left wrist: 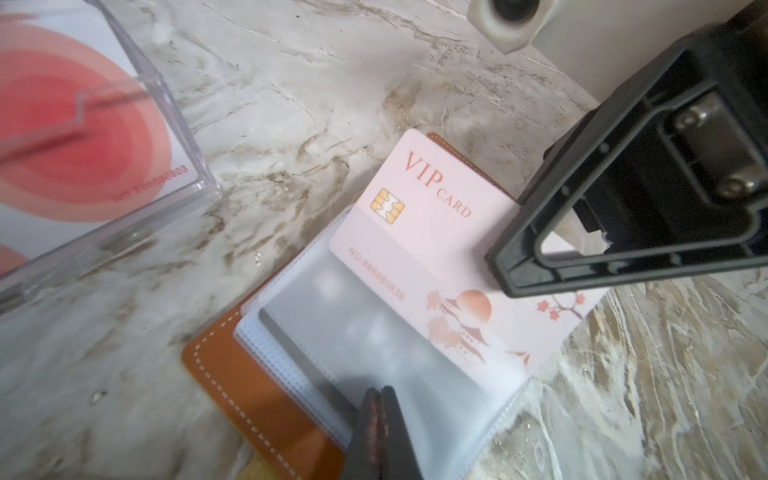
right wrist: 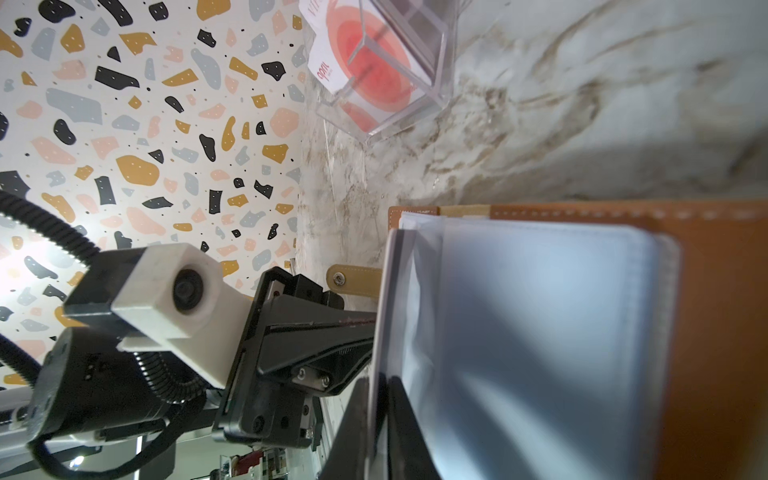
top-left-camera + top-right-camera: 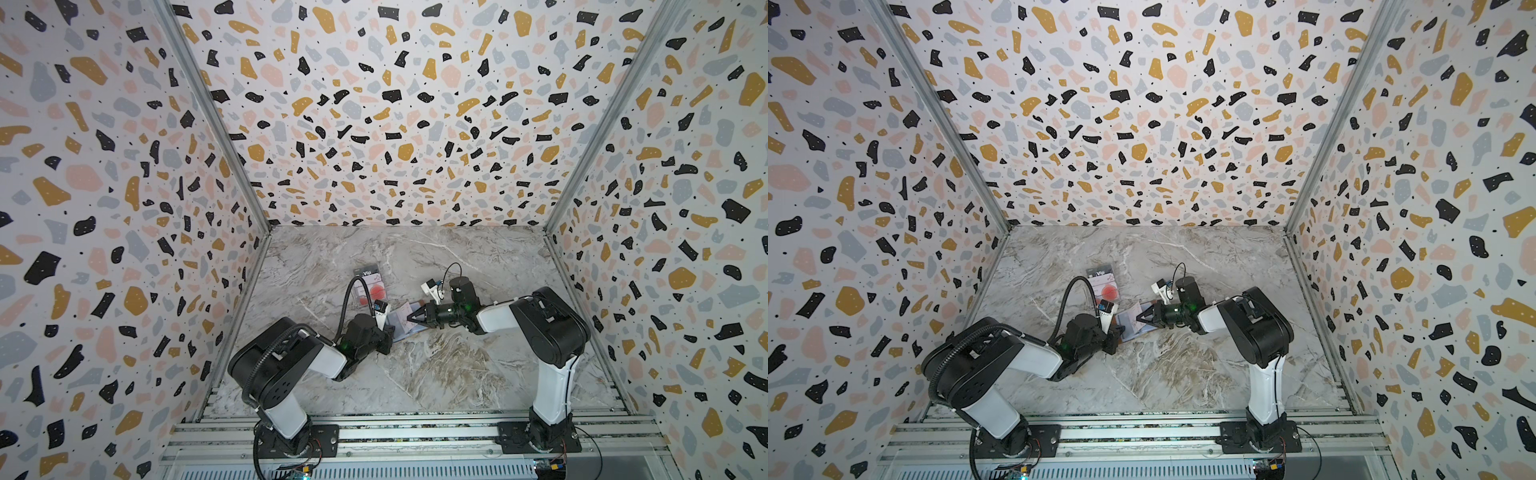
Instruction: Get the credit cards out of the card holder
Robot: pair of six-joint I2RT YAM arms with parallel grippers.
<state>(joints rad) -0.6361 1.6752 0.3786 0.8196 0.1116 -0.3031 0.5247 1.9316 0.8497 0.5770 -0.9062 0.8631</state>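
The tan leather card holder [image 1: 232, 374] lies open on the marble, its clear sleeves [image 1: 374, 332] facing up; it also shows in both top views [image 3: 400, 323] [image 3: 1130, 323]. A pale pink credit card [image 1: 432, 232] printed "VIP CARD" sticks halfway out of the top sleeve. My right gripper [image 2: 379, 388] is closing on that card's edge [image 2: 385, 291], one jaw on each side. My left gripper [image 1: 380, 392] is shut, its tips pressed down on the sleeve beside the leather cover. In both top views the two grippers [image 3: 388, 330] [image 3: 409, 318] meet over the holder.
A clear plastic case [image 1: 174, 137] holding white cards with red circles and a dark "Vip" card stands just beyond the holder [image 3: 370, 286] [image 3: 1105, 284]. The holder's snap tab [image 2: 353, 280] pokes out next to the left gripper. Terrazzo walls enclose the marble table [image 3: 457, 374].
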